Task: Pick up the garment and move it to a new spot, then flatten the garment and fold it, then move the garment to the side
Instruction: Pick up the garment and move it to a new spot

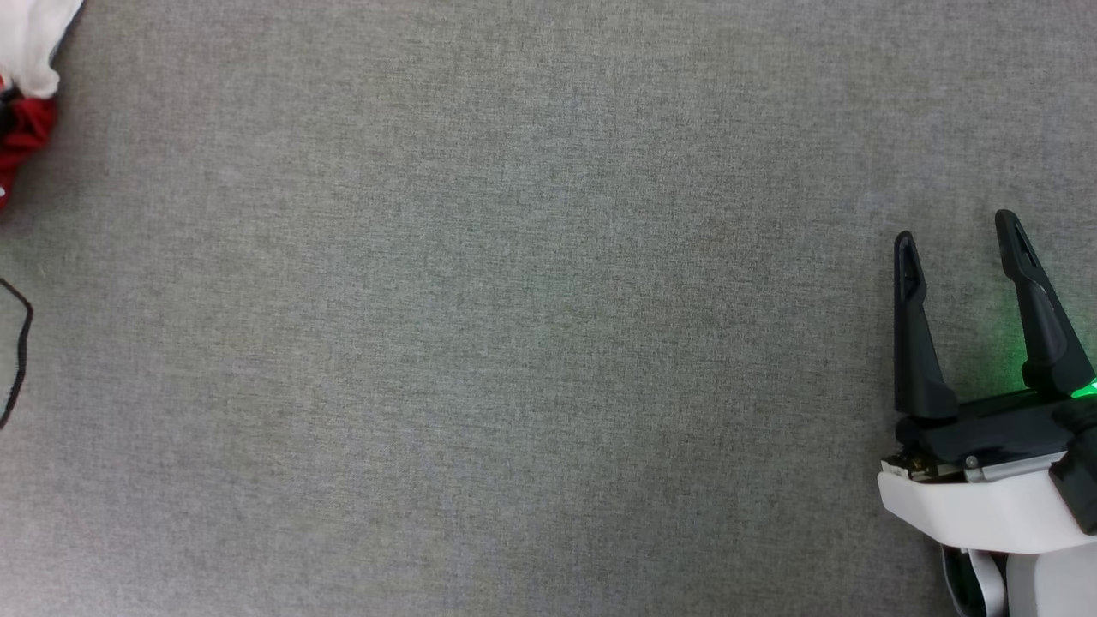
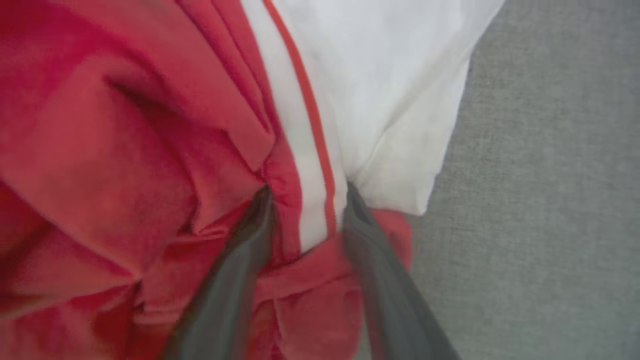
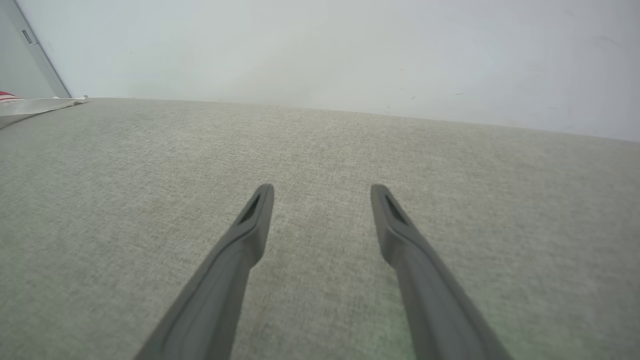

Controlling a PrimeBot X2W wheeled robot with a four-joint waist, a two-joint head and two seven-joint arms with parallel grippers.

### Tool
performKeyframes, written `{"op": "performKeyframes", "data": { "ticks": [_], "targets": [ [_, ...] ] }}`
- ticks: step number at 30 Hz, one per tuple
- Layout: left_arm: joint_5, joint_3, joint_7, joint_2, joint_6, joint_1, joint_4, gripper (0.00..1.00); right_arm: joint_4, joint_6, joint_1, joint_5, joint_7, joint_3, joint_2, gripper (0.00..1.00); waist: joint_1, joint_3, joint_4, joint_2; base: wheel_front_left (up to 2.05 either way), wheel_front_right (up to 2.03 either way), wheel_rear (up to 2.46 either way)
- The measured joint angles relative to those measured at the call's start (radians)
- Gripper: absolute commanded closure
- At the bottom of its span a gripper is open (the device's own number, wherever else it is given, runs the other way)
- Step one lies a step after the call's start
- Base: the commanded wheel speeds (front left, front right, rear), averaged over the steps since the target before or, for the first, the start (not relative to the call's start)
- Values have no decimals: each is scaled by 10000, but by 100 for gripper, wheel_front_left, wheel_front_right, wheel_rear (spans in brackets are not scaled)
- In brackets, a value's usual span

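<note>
Garment (image 1: pixel 24 128) lies bunched at the far left edge of the grey fabric surface (image 1: pixel 548 343). Left gripper (image 2: pixel 307 192) fingers straddle its striped sleeve seam, cloth gathered between them; cannot tell if the pinch is firm. Right gripper (image 1: pixel 956 230) fingers spread wide, over the surface's right side.

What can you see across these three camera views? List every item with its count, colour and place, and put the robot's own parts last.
garment: one, red with a white sleeve and red-white striped trim, crumpled at the head view's upper left edge.
surface: one, grey woven cloth, under everything.
cord: one, black and thin, at the head view's left edge.
wall: one, pale, behind the surface's far edge.
left gripper: one, dark, jaws astride the garment's striped seam with cloth bunched between them.
right gripper: one, dark fingers on a white wrist, jaws open over bare surface, lower right.
</note>
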Motion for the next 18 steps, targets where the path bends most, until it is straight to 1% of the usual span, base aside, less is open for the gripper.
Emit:
{"op": "performKeyframes", "data": {
  "ticks": [3,4,8,14,18],
  "targets": [
    [-104,-196,-401,-56,2,2,13,100,29,0,-2,-71,0,-58,0,0,0,-30,49,0,0,0,0],
    [-127,-431,-907,-69,17,41,50,100,157,0,-2,-146,0,-111,0,0,1,-190,104,0,0,0,0],
    [-17,-732,-2134,-88,13,161,44,100,376,0,-25,-161,4,-121,0,0,1,-576,137,0,0,0,0],
    [121,-1313,-3653,27,-2,303,-261,100,757,0,-12,-67,4,-117,-2,0,1,-1506,115,0,0,0,0],
    [2,-1653,-4355,27,-4,517,-637,100,1049,0,57,50,4,-159,-2,0,1,-2256,77,0,0,0,0]
  ]
}}
